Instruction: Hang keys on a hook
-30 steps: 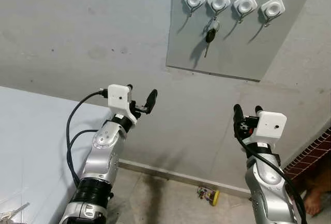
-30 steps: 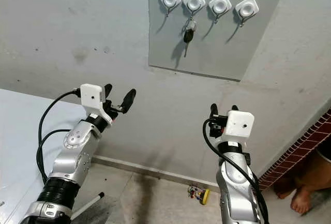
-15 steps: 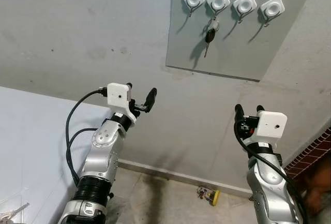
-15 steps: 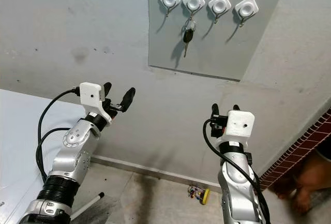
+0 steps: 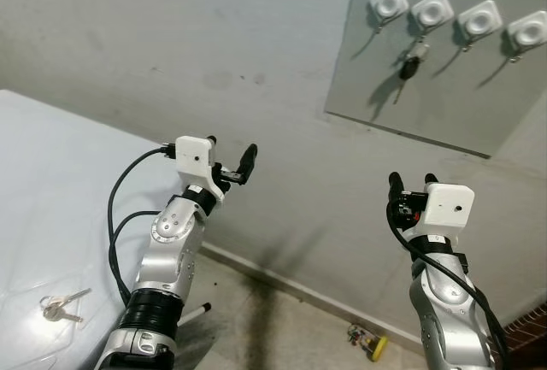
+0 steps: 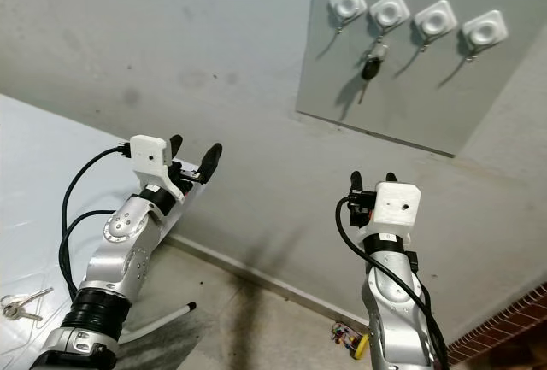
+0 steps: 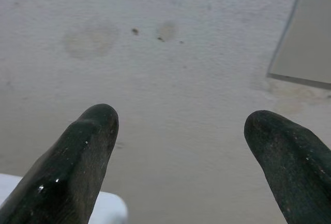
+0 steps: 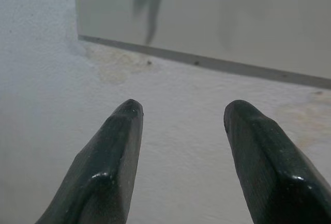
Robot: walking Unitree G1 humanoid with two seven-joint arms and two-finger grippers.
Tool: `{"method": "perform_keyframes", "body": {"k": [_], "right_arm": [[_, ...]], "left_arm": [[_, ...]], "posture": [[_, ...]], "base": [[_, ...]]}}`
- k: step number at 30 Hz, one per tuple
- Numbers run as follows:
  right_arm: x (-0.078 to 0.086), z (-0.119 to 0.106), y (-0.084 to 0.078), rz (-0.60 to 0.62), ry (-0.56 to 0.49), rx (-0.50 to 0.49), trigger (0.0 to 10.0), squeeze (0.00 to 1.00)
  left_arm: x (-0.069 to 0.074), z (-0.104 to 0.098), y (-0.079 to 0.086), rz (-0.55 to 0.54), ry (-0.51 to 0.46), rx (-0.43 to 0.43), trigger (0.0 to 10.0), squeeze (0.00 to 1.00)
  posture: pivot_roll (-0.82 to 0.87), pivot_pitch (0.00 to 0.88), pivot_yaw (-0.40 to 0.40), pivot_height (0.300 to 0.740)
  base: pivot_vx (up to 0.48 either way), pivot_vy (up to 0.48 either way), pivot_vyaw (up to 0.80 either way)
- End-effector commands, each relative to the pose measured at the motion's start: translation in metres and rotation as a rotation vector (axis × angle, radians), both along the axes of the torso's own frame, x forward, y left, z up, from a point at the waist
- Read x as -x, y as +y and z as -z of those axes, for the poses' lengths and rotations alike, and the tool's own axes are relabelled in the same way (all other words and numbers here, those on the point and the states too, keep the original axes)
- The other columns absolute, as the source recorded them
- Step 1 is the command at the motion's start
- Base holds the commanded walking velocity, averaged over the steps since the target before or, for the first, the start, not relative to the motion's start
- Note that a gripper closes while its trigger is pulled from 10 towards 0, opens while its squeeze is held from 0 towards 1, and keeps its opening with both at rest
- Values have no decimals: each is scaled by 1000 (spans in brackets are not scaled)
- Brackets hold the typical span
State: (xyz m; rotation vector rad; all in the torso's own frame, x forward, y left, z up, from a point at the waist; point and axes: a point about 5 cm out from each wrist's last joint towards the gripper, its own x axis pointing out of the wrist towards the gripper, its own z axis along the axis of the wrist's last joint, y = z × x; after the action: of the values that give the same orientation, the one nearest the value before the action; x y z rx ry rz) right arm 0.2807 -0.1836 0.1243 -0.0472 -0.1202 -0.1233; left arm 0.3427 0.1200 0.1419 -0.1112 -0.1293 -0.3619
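A bunch of silver keys (image 5: 61, 307) lies on the white table (image 5: 51, 182) at the lower left. On the wall a grey board (image 5: 444, 88) carries several white hooks (image 5: 388, 1). A black-headed key (image 5: 410, 64) hangs from the second hook. My left gripper (image 5: 231, 148) is raised in front of the wall, open and holding nothing, well above the keys on the table. My right gripper (image 5: 411, 179) is also raised and open, below the board. Both wrist views look at bare wall between the black fingers (image 7: 83, 146), (image 8: 114, 146).
A small yellow object (image 5: 367, 340) lies on the floor by the wall's foot. A white rod (image 5: 198, 310) juts out near the table edge. Red brickwork (image 6: 513, 336) shows at the lower right.
The camera has turned left: the hook board now sits further right and the table with the keys has come into view. Both arms keep their raised pose.
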Motion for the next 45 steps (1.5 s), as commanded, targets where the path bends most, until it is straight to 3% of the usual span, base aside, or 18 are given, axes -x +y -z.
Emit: {"method": "perform_keyframes", "body": {"k": [1, 45], "right_arm": [[0, 1, -1, 9, 6, 0, 10000, 0], [-1, 2, 0, -14, 19, 18, 10000, 0]], "left_arm": [[-1, -4, 1, -6, -16, -9, 10000, 0], [1, 0, 0, -2, 17, -32, 10000, 0]], "posture": [[-70, 0, -15, 740], [-57, 0, -24, 740]], "base": [[0, 0, 800], [0, 0, 800]]}}
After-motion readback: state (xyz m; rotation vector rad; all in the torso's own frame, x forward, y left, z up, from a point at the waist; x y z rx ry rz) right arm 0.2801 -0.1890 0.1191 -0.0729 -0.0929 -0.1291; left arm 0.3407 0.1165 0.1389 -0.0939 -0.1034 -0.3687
